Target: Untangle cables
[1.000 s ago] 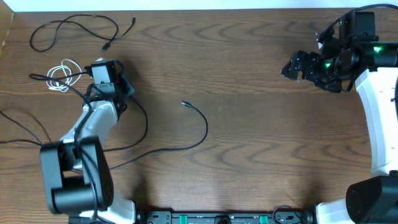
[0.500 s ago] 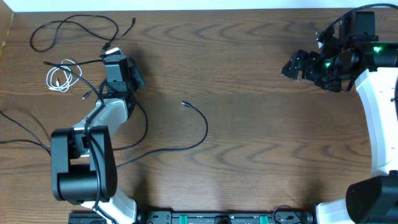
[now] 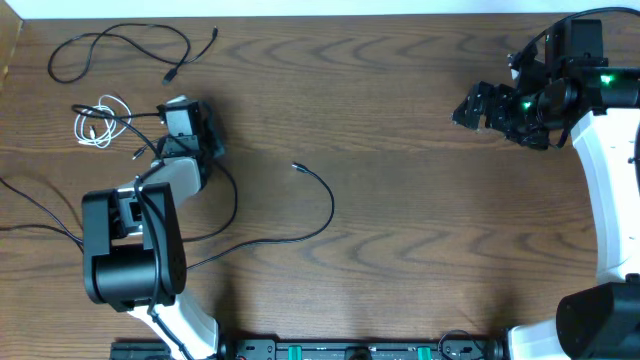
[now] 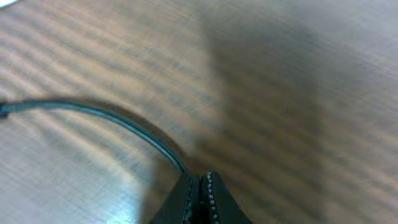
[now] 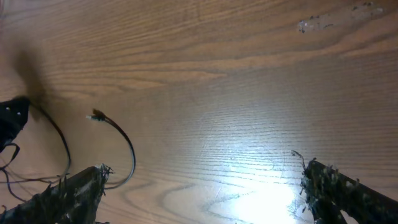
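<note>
My left gripper (image 3: 170,120) hovers right of the short white coiled cable (image 3: 95,122). In the left wrist view its jaws (image 4: 200,179) are pressed together on a thin black cable (image 4: 112,117) that curves away to the left. That black cable (image 3: 115,112) lies right of the white coil. A second black cable (image 3: 120,48) lies looped at the far left. A third black cable (image 3: 328,205) has its plug end near the table's middle and also shows in the right wrist view (image 5: 124,140). My right gripper (image 3: 468,108) is far right, open and holding nothing (image 5: 205,183).
Thicker black cords (image 3: 30,205) trail off the left edge near the left arm's base (image 3: 125,265). The right arm's base (image 3: 600,320) stands at the front right. Bare wood (image 3: 420,220) separates the two arms.
The left gripper closed on the black cable and came lower. The arm's own cord across the coil shifted. The right arm stayed still.
</note>
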`<state>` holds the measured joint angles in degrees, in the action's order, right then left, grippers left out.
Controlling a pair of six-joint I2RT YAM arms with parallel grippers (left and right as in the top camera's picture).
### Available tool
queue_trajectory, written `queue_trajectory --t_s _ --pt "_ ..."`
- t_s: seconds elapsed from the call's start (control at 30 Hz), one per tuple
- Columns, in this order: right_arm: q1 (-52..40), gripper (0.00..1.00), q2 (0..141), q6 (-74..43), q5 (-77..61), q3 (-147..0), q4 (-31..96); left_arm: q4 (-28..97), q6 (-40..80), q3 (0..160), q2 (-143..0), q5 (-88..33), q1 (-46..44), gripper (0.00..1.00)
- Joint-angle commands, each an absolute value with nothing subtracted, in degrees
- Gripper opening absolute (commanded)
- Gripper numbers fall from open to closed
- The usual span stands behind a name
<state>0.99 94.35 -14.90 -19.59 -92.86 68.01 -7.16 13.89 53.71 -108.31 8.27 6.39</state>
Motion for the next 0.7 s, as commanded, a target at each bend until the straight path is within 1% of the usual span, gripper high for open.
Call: queue_trajectory --t_s 0.0,0.2,0.33,0.53,0.67 --pt "0.64 0.99 93.97 -15.16 -20.05 -93.84 68.07 -5.06 18.20 54.24 -108.22 12.75 7.60 0.07" --pt "0.64 0.99 93.97 -15.16 -20.05 -93.84 67.96 -1.28 18.90 54.24 -108.22 12.78 8.03 0.08" --pt "0.67 0.99 93.97 -15.16 -20.05 -93.84 67.94 2.50 28.03 54.24 -108.22 19.86 8.03 0.08" --pt "0.64 0.99 93.97 -14.92 -20.03 -93.84 68.14 6.46 35.05 54.24 -108.22 27.33 8.21 0.08" --pt "0.64 0.99 93.97 -14.92 -20.03 -93.84 68.20 8.64 40.99 54.24 -108.12 27.68 9.30 0.08"
